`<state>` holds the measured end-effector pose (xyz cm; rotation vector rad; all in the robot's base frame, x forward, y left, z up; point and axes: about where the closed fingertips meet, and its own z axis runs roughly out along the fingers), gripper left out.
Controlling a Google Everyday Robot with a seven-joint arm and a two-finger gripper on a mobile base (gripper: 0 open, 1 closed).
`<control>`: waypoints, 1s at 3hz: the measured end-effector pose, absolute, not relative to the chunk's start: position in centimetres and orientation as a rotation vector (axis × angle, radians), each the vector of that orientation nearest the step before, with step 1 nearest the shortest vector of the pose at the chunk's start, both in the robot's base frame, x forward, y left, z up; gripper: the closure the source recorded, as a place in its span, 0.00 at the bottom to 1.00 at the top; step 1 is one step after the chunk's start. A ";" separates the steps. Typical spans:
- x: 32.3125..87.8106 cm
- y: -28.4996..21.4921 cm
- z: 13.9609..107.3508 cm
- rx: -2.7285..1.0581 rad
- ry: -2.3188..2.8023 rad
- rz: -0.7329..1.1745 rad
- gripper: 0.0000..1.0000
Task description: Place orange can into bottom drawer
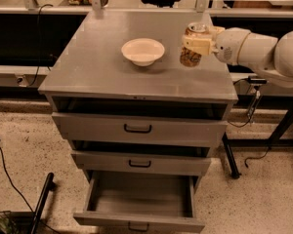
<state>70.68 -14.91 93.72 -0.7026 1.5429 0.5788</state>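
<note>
The orange can (190, 57) has an orange-brown and cream body and a silver top. It is held a little above the right side of the grey cabinet top (97, 67). My gripper (197, 42) reaches in from the right and is shut on the can, with cream fingers (198, 44) wrapped across its upper half. The bottom drawer (141, 201) stands pulled open at the foot of the cabinet, and nothing shows inside it. It lies well below and to the left of the can.
A cream round bowl (143, 51) sits on the cabinet top left of the can. The two upper drawers (138, 128) are slightly ajar. A dark table leg (230, 155) and cables stand to the right, and a black bar (41, 204) lies at lower left.
</note>
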 end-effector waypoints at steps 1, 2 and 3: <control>67.7 -15.3 101.1 -0.830 1.380 0.554 1.00; 64.3 -14.8 103.7 -0.980 1.324 0.582 1.00; 59.2 -15.4 101.1 -1.123 1.400 0.646 1.00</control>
